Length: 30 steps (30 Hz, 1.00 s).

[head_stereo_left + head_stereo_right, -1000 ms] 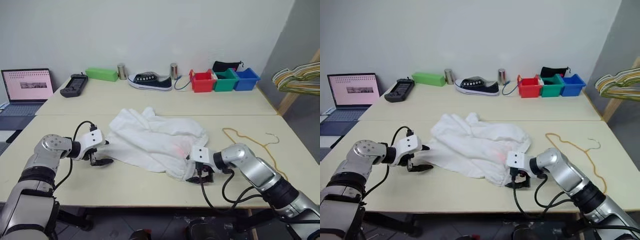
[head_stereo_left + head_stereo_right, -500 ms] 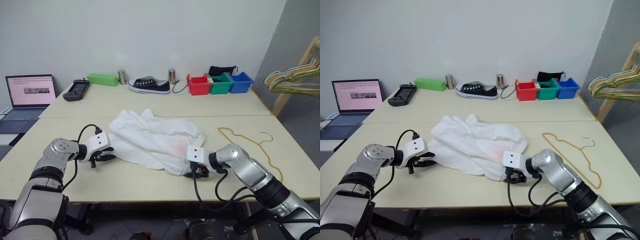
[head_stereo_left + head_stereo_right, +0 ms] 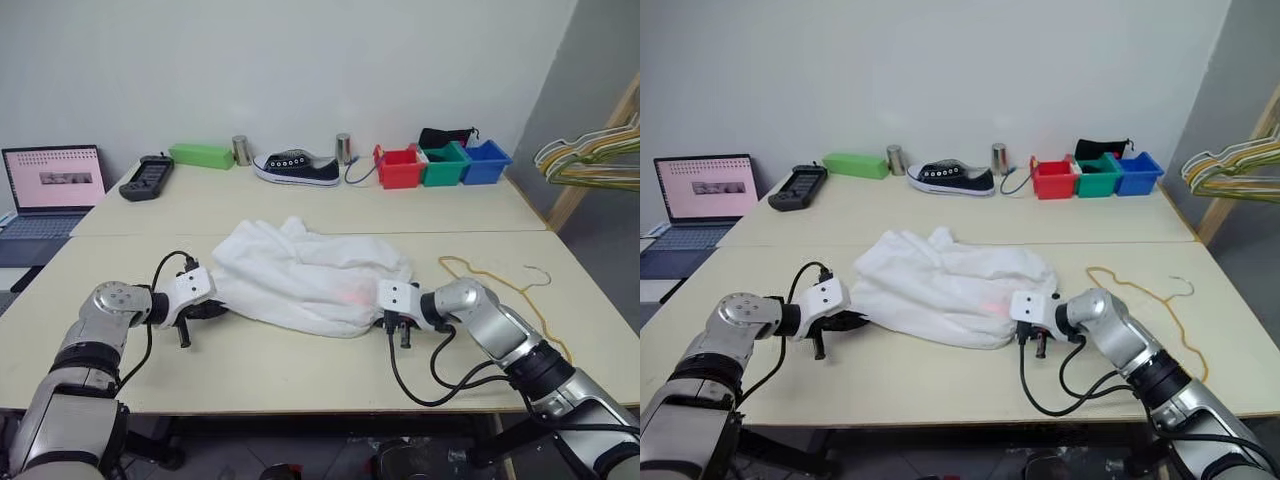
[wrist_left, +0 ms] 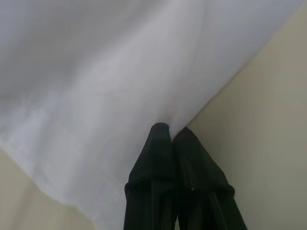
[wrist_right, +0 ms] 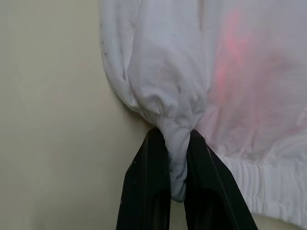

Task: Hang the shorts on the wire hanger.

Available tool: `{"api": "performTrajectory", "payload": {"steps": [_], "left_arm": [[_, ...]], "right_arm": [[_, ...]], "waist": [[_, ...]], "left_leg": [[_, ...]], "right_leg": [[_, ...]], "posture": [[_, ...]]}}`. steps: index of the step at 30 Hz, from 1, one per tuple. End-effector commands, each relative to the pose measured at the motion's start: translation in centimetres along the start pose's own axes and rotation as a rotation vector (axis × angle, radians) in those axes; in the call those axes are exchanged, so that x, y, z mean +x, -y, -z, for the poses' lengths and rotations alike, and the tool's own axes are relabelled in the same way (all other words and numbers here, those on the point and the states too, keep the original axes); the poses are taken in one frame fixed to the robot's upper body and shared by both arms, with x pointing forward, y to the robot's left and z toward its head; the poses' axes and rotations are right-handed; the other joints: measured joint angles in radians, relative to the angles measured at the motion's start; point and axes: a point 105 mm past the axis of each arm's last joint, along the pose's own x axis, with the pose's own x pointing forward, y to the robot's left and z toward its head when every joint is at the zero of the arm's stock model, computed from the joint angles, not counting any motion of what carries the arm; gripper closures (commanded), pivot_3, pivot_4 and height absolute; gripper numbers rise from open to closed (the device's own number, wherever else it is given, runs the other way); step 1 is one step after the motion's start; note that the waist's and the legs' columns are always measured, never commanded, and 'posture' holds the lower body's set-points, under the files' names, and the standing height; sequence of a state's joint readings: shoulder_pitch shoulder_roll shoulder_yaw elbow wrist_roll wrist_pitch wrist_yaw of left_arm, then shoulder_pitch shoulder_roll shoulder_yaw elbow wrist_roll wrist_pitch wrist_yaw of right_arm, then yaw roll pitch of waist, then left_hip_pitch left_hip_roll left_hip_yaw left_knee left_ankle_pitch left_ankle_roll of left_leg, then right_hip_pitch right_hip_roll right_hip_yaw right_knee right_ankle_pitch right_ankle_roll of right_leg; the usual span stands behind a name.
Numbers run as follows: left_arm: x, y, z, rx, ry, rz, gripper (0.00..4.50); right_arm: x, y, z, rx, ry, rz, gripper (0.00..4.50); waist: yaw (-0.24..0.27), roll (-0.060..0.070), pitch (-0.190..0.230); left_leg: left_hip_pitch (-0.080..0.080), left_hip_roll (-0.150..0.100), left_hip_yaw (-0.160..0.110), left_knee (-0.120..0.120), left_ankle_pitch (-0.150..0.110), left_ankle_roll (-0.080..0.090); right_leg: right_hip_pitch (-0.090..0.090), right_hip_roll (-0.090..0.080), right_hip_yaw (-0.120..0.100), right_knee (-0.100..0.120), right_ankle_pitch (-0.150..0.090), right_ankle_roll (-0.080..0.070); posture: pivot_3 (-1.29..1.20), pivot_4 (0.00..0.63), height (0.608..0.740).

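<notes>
The jaws of the left gripper (image 4: 171, 136) are closed on one edge of the large white soft cloth shorts (image 3: 310, 275), and a thin fold of cloth is pinched between the two black fingers (image 4: 154, 163). The jaws of the right gripper (image 5: 173, 143) are closed on a bunched piece of the gathered waistband at the opposite edge. The shorts are spread on the cream table (image 3: 280, 365) between the two grippers. The thin golden-tan wire hanger (image 3: 497, 280) is seen flat on the table, near the right gripper on its outer side, apart from the shorts. Far beyond both jaws, a dark blue canvas shoe (image 3: 296, 167) is seen by the wall.
</notes>
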State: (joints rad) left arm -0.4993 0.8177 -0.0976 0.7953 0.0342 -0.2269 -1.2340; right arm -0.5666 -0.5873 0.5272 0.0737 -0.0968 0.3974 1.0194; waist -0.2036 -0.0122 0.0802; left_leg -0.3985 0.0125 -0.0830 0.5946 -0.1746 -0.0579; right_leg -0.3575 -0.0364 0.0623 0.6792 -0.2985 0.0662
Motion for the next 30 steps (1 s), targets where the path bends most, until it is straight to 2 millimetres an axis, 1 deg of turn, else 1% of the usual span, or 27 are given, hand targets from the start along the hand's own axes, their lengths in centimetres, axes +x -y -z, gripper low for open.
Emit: {"api": "performTrajectory", "payload": {"steps": [1,2,3,4,5,6,7,9,10,11,12,13,14,15,16,17,18,19,20,21,22,23,24,25,27,29,30], "left_arm": [[-3.2,7.2,-3.2,0.008,0.042,0.349,4.5],[-4.1,9.3,-3.9,0.003,0.038,0.438,4.5],[-5.2,11.0,-4.8,-0.009,0.041,0.523,4.5],[-6.0,12.4,-5.7,-0.025,0.041,0.587,4.5],[-6.8,13.2,-6.3,-0.034,0.035,0.634,4.5],[-7.3,13.6,-6.7,-0.039,0.029,0.66,4.5],[-7.5,13.5,-6.9,-0.042,0.02,0.661,4.5],[-6.6,10.5,-6.2,-0.018,-0.014,0.537,4.5],[-6.1,8.9,-5.8,-0.006,-0.03,0.471,4.5],[-5.3,6.7,-5.6,0.012,-0.034,0.376,4.5],[-4.6,4.3,-5.6,0.029,-0.03,0.276,4.5],[-3.9,0.8,-5.8,0.051,-0.028,0.117,4.5],[-3.5,-2.4,-6.2,0.077,-0.03,-0.035,4.5],[-3.8,-6.4,-7.1,0.104,-0.036,-0.242,4.5],[-4.1,-8.9,-7.8,0.123,-0.041,-0.372,4.5],[-6.8,-13.6,-10.8,0.15,-0.007,-0.691,4.5],[-10.7,-17.0,-14.2,0.179,0.044,-1.004,4.5],[-14.5,-18.8,-16.9,0.194,0.095,-1.247,4.5],[-16.9,-19.5,-18.4,0.201,0.128,-1.399,4.5],[-19.6,-19.7,-20.0,0.23,0.171,-1.547,4.5],[-22.0,-19.5,-21.6,0.279,0.221,-1.666,4.5],[-24.6,-18.8,-23.5,0.359,0.287,-1.799,4.5],[-26.6,-17.9,-24.9,0.432,0.351,-1.903,4.5],[-27.3,-17.3,-25.7,0.488,0.395,-1.93,4.5],[-26.7,-17.1,-25.8,0.518,0.419,-1.885,4.5],[-21.2,-18.5,-22.1,0.427,0.29,-1.586,4.5],[-17.7,-18.4,-19.4,0.362,0.229,-1.404,4.5]], "right_arm": [[-3.8,-2.8,-1.0,-0.055,0.073,-0.186,4.14],[-4.6,-4.0,-0.8,-0.056,0.077,-0.257,4.14],[-5.5,-5.1,-0.4,-0.05,0.074,-0.324,4.14],[-6.2,-5.8,0.0,-0.044,0.071,-0.372,4.14],[-6.8,-6.1,0.3,-0.032,0.063,-0.402,4.14],[-7.3,-6.1,0.6,-0.022,0.057,-0.416,4.14],[-7.4,-5.9,0.7,-0.014,0.055,-0.416,4.14],[-6.9,-3.0,0.1,0.022,0.092,-0.304,4.14],[-6.5,-1.3,-0.5,0.053,0.118,-0.243,4.14],[-6.1,1.0,-1.3,0.078,0.152,-0.157,4.14],[-5.8,3.3,-2.1,0.101,0.179,-0.066,4.14],[-5.7,6.6,-3.1,0.137,0.207,0.077,4.14],[-5.7,9.6,-4.0,0.167,0.227,0.215,4.14],[-6.4,12.9,-5.2,0.194,0.247,0.372,4.14],[-6.8,14.9,-6.0,0.212,0.258,0.469,4.14],[-9.2,18.6,-8.5,0.193,0.309,0.712,4.14],[-12.3,21.3,-11.2,0.135,0.365,0.949,4.14],[-15.1,22.8,-13.6,0.054,0.409,1.143,4.14],[-16.9,23.4,-15.2,-0.003,0.442,1.264,4.14],[-18.7,23.5,-16.8,-0.061,0.505,1.366,4.14],[-20.5,23.4,-18.0,-0.098,0.568,1.46,4.14],[-21.5,23.1,-19.3,-0.148,0.629,1.515,4.14],[-22.1,22.7,-20.1,-0.191,0.671,1.545,4.14],[-21.3,22.4,-20.4,-0.221,0.686,1.52,4.14],[-19.0,22.0,-20.4,-0.254,0.671,1.419,4.14],[-13.7,21.1,-18.4,-0.225,0.602,1.173,4.14],[-10.9,20.3,-16.8,-0.21,0.54,1.041,4.14]], "waist": [[-0.009,0.0,0.0],[-0.013,-0.001,-0.001],[-0.017,-0.003,-0.001],[-0.018,-0.004,-0.002],[-0.018,-0.004,-0.002],[-0.015,-0.003,-0.001],[-0.014,-0.003,-0.001],[-0.014,-0.002,0.001],[-0.018,-0.002,0.002],[-0.025,-0.004,0.005],[-0.03,-0.004,0.008],[-0.048,-0.005,0.011],[-0.052,-0.006,0.012],[-0.057,-0.009,0.015],[-0.062,-0.013,0.019],[-0.066,-0.014,0.018],[-0.064,-0.014,0.018],[-0.062,-0.017,0.025],[-0.06,-0.017,0.026],[-0.06,-0.017,0.026],[-0.06,-0.018,0.024],[-0.056,-0.015,0.021],[-0.055,-0.008,0.016],[-0.057,-0.006,0.015],[-0.061,-0.005,0.012],[-0.062,-0.004,0.011],[-0.063,-0.002,0.005]], "left_leg": [[-0.003,0.001,0.001,0.0,0.0,0.0],[-0.005,0.002,0.001,-0.002,-0.001,-0.002],[-0.004,0.001,0.001,-0.002,-0.003,-0.005],[-0.009,0.002,0.001,-0.001,-0.005,-0.008],[-0.01,0.002,0.001,-0.001,-0.006,-0.008],[-0.01,0.002,0.001,-0.001,-0.006,-0.009],[-0.01,0.002,0.002,-0.001,-0.007,-0.009],[-0.006,0.002,0.001,-0.002,-0.007,-0.008],[-0.002,0.002,0.001,-0.002,-0.007,-0.008],[0.003,0.002,0.001,-0.002,-0.007,-0.009],[0.01,0.002,0.0,-0.002,-0.011,-0.015],[0.013,0.001,0.0,-0.002,-0.011,-0.015],[0.013,0.001,-0.004,-0.003,-0.011,-0.015],[0.015,0.0,-0.007,-0.001,-0.01,-0.015],[0.014,-0.002,-0.013,0.0,-0.007,-0.011],[0.01,-0.004,-0.017,-0.001,-0.004,-0.009],[0.003,-0.005,-0.024,-0.001,0.003,-0.008],[-0.001,-0.006,-0.028,0.0,0.013,-0.007],[-0.005,-0.009,-0.032,0.0,0.016,-0.005],[-0.019,-0.012,-0.036,-0.003,0.017,-0.005],[-0.033,-0.017,-0.045,-0.005,0.031,-0.013],[-0.037,-0.019,-0.045,-0.006,0.032,-0.022],[-0.036,-0.021,-0.043,-0.007,0.03,-0.025],[-0.033,-0.023,-0.035,-0.009,0.025,-0.027],[-0.029,-0.025,-0.025,-0.016,0.021,-0.023],[-0.027,-0.029,-0.022,-0.021,0.021,-0.022],[-0.026,-0.03,-0.022,-0.022,0.02,-0.021]], "right_leg": [[-0.004,0.0,0.001,0.0,0.0,0.0],[-0.006,0.0,0.004,0.0,-0.001,0.0],[-0.005,-0.001,0.004,0.001,-0.003,-0.004],[-0.011,-0.001,0.004,0.002,-0.006,-0.004],[-0.011,-0.001,0.003,0.001,-0.008,-0.005],[-0.011,-0.001,0.003,0.002,-0.009,-0.006],[-0.011,-0.001,0.001,0.002,-0.011,-0.005],[-0.01,0.0,-0.001,0.002,-0.016,-0.002],[-0.01,0.001,-0.001,0.002,-0.017,-0.004],[-0.005,0.001,-0.002,0.002,-0.021,-0.01],[0.001,0.0,-0.003,0.001,-0.021,-0.01],[0.003,0.0,-0.004,0.001,-0.021,-0.01],[0.005,-0.002,-0.007,-0.003,-0.021,-0.01],[0.009,-0.002,-0.01,-0.004,-0.019,-0.01],[0.011,-0.003,-0.012,-0.005,-0.016,-0.009],[0.009,-0.003,-0.014,-0.01,-0.006,-0.008],[0.005,-0.002,-0.017,-0.018,0.014,-0.002],[0.003,-0.002,-0.018,-0.016,0.025,-0.001],[-0.005,-0.002,-0.019,-0.015,0.032,0.006],[-0.018,-0.003,-0.019,-0.014,0.036,0.008],[-0.038,-0.003,-0.018,-0.009,0.04,0.005],[-0.048,-0.005,-0.019,0.0,0.042,0.001],[-0.048,-0.01,-0.021,0.002,0.038,0.001],[-0.048,-0.017,-0.021,0.002,0.031,0.001],[-0.048,-0.021,-0.018,0.001,0.026,0.005],[-0.048,-0.027,-0.018,0.0,0.024,0.009],[-0.047,-0.027,-0.018,0.0,0.024,0.009]], "posture": [[-0.17,0.013,0.74],[-0.17,0.011,0.74],[-0.17,0.007,0.74],[-0.17,0.003,0.74],[-0.17,0.003,0.74],[-0.16,0.0,0.74],[-0.16,0.0,0.74],[-0.16,0.0,0.74],[-0.16,0.0,0.74],[-0.17,0.0,0.74],[-0.17,0.0,0.74],[-0.17,0.0,0.74],[-0.18,0.0,0.74],[-0.18,0.0,0.74],[-0.19,0.0,0.74],[-0.19,0.0,0.74],[-0.19,0.0,0.74],[-0.19,0.0,0.74],[-0.19,0.0,0.74],[-0.19,0.0,0.74],[-0.18,0.0,0.74],[-0.18,0.0,0.74],[-0.18,0.0,0.74],[-0.18,0.0,0.74],[-0.15,0.0,0.74],[-0.13,0.0,0.74],[-0.13,0.0,0.74]]}}
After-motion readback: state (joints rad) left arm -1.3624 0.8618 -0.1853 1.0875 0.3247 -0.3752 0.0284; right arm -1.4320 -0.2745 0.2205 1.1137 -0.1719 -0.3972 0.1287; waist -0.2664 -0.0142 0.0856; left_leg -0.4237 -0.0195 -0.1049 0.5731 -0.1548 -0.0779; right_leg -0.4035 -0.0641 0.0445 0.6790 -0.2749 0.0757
